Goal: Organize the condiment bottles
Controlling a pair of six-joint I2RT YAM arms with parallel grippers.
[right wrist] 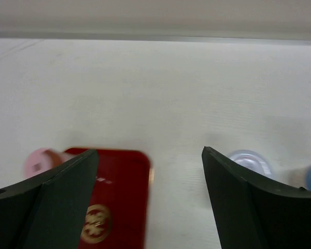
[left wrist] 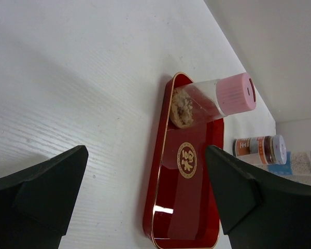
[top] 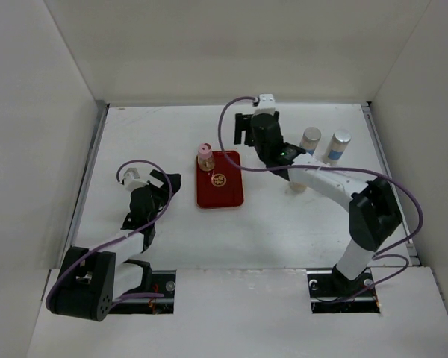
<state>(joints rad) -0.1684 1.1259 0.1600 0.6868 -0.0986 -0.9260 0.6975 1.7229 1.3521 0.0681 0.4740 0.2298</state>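
A pink-capped bottle stands on the far left corner of the red tray. In the left wrist view the pink-capped bottle holds beige grains. Two silver-capped bottles stand at the right, and a further beige bottle shows partly under the right arm. My right gripper hovers open and empty beyond the tray's far right corner; its view shows the tray and a silver cap. My left gripper is open and empty, left of the tray.
A red-labelled bottle and a blue-labelled one show past the tray in the left wrist view. White walls enclose the table on the left, far and right sides. The right arm's forearm stretches over the right part of the table.
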